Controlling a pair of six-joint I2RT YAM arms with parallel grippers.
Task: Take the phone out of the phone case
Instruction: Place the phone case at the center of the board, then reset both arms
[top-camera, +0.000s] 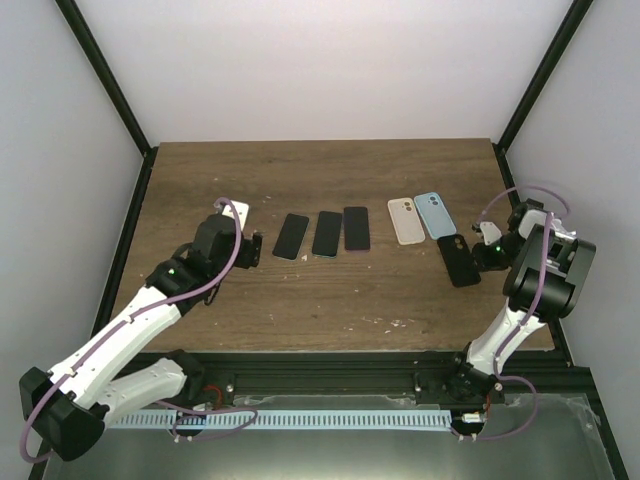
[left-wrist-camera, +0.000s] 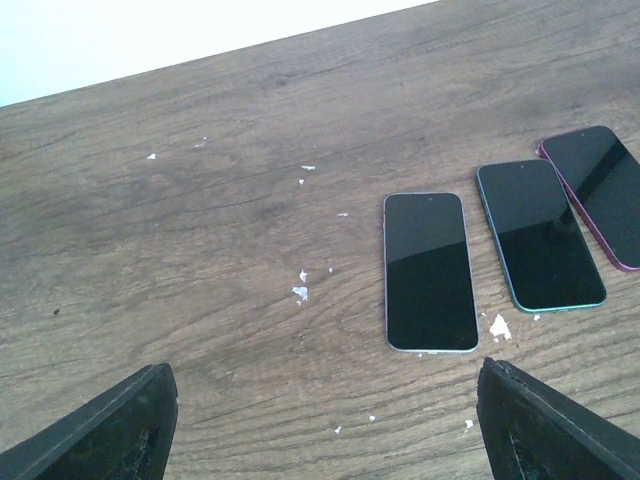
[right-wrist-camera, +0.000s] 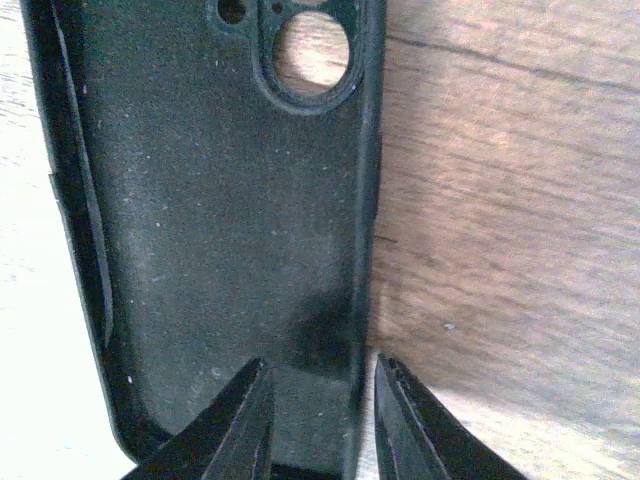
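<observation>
Carrying everything, the wooden counter (top-camera: 320, 300) fills the scene. A row of three bare phones (top-camera: 327, 233) lies screens up to the left of the black phone case (top-camera: 459, 260). That case lies open side up and empty, with wood showing through its camera hole. Just behind it sit a cream case (top-camera: 406, 221) and a light blue case (top-camera: 435, 214). The right gripper (right-wrist-camera: 322, 365) straddles the black case's side wall, jaws slightly parted, not clamping. Far left of the case, the left gripper (left-wrist-camera: 325, 372) hovers wide open. White crumbs (left-wrist-camera: 300, 292) dot the wood there.
</observation>
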